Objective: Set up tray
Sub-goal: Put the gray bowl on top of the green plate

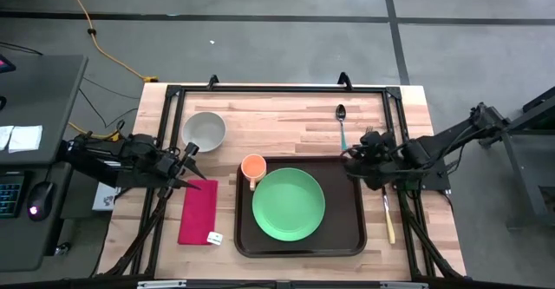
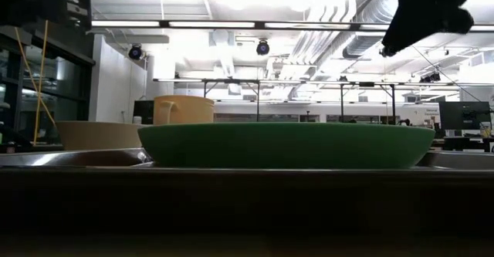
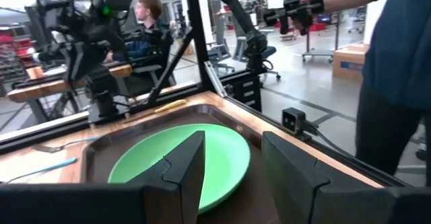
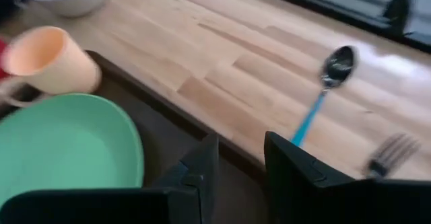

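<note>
Big open lab out past the rails, a person standing close by the frame and another seated farther off, and under me a pale wooden worktop [image 1: 286, 115]. Starting nearest: the tray [image 1: 351, 237] sits at the front middle of the worktop, dark brown, and it already carries the green plate [image 1: 289, 204] in its centre. The orange cup [image 1: 252, 167] stands in the tray's far left corner, just beside the plate. So that much of the setup looks done.

Beside the tray on its left, the red napkin [image 1: 199, 211] lies flat on the wood, not yet on board. My left pincer [image 1: 192, 169] hovers over the napkin's far end, fingers apart, nothing between them. On the other side, the knife [image 1: 389, 220] lies along the tray's right edge, on the wood.

My right pincer [image 1: 354, 160] hangs over the tray's far right corner, fingers parted with a narrow gap and empty as far as I can see. Just beyond it the fork [image 1: 371, 135] rests on the wood, and the spoon [image 1: 342, 124] with its blue handle lies a little farther back. At the far left sits the grey bowl [image 1: 204, 130], well apart from the tray.

My read: plate and cup placed; cutlery, napkin and perhaps the bowl remain, and I'm poised nearest the fork and spoon.
</note>
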Motion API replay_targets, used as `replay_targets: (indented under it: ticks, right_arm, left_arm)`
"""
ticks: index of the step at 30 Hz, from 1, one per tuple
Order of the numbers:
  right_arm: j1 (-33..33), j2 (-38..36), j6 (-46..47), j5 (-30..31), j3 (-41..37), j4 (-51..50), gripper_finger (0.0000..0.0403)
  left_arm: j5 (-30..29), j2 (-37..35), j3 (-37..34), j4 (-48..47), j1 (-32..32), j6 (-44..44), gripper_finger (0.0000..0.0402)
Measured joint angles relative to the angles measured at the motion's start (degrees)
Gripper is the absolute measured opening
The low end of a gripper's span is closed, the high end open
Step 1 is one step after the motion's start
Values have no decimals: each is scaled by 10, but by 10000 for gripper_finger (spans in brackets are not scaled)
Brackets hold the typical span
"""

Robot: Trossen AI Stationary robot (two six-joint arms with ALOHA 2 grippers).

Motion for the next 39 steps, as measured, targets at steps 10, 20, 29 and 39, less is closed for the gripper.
replay_targets:
  ticks: [10, 20, 29, 39]
  right_arm:
    - [0, -99, -55, -4, -102, 118, 99]
    - [0, -173, -63, -15, -175, 169, 99]
    - [0, -240, -115, -19, -248, 272, 99]
    - [0, -293, -157, -30, -290, 296, 99]
  left_arm:
    - [-16, 0, 0, 12, 0, -13, 179]
    - [-29, 0, 0, 27, 0, -13, 179]
    - [-43, 0, 0, 36, 0, -14, 179]
    - [-49, 0, 0, 66, 0, -16, 179]
